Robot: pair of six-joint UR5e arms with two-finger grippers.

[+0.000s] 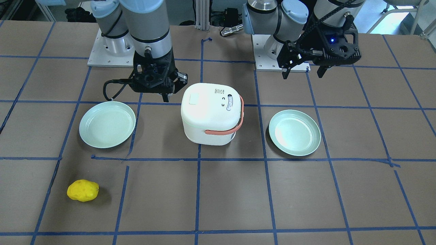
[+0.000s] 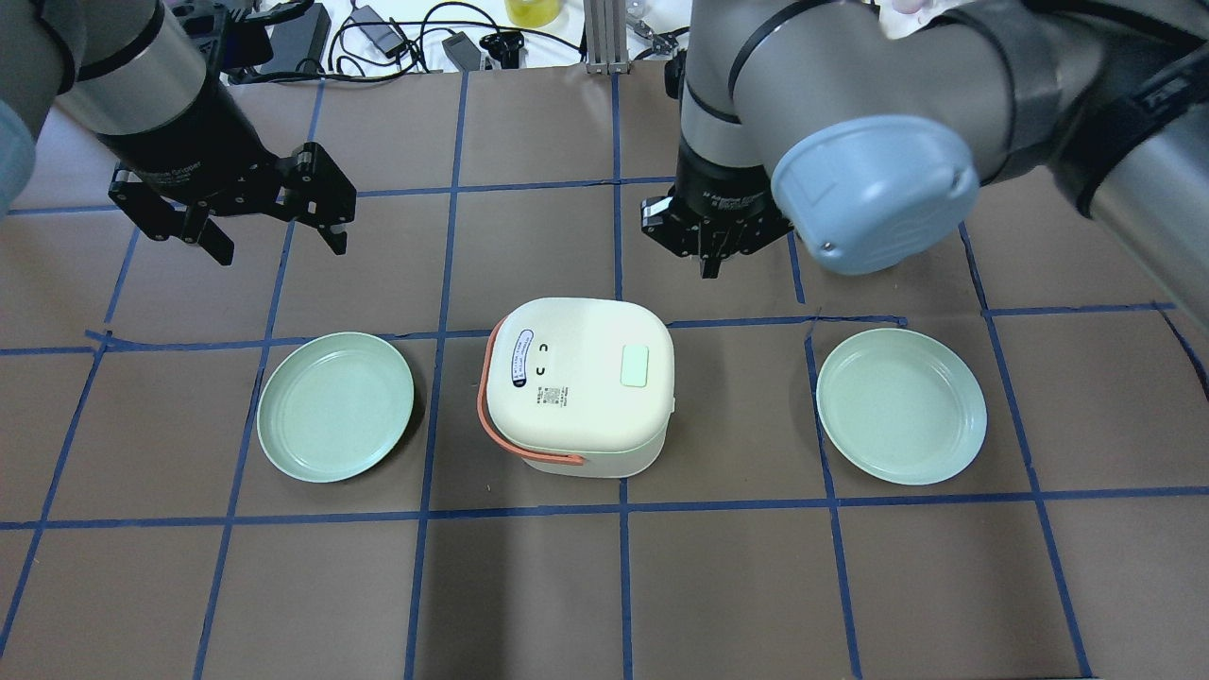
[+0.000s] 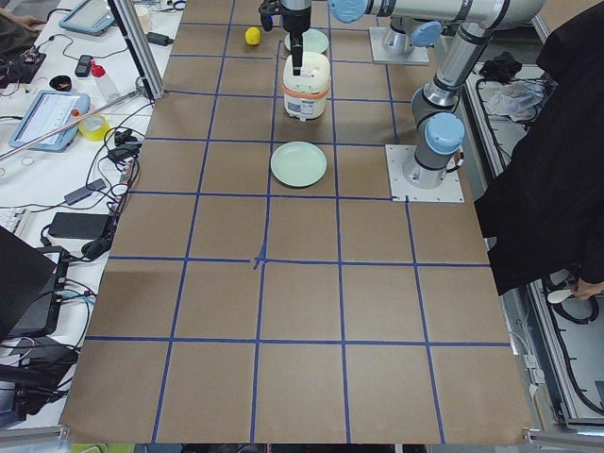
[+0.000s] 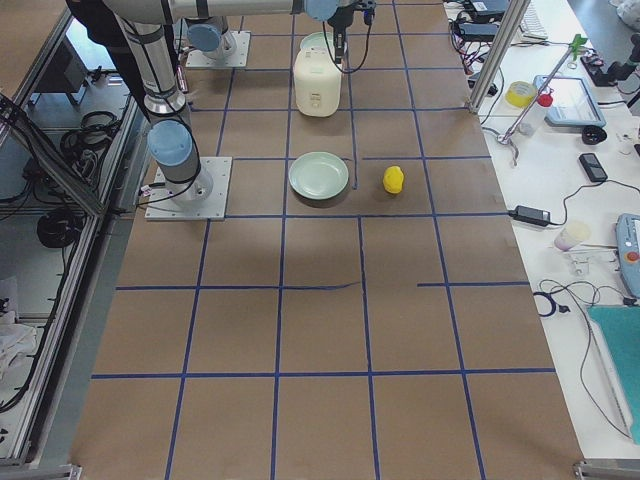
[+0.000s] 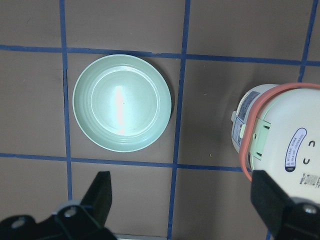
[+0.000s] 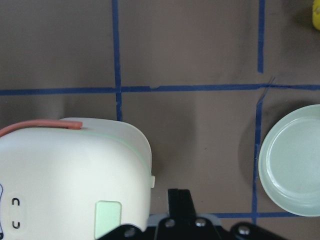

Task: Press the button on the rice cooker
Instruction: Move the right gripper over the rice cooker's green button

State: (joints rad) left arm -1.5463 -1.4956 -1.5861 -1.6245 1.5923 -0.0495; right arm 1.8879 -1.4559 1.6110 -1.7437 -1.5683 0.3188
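While left tool (image 2: 279, 244) hangs spread, right tool (image 2: 710, 264) pressed together near closed rice cooker (image 2: 576, 378).

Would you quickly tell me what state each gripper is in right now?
Left gripper: open, holding nothing.
Right gripper: closed, holding nothing.

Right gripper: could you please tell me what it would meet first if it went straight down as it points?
Probably the bare table beside the rice cooker, not the cooker itself; the right gripper looks offset, though depth is unclear.
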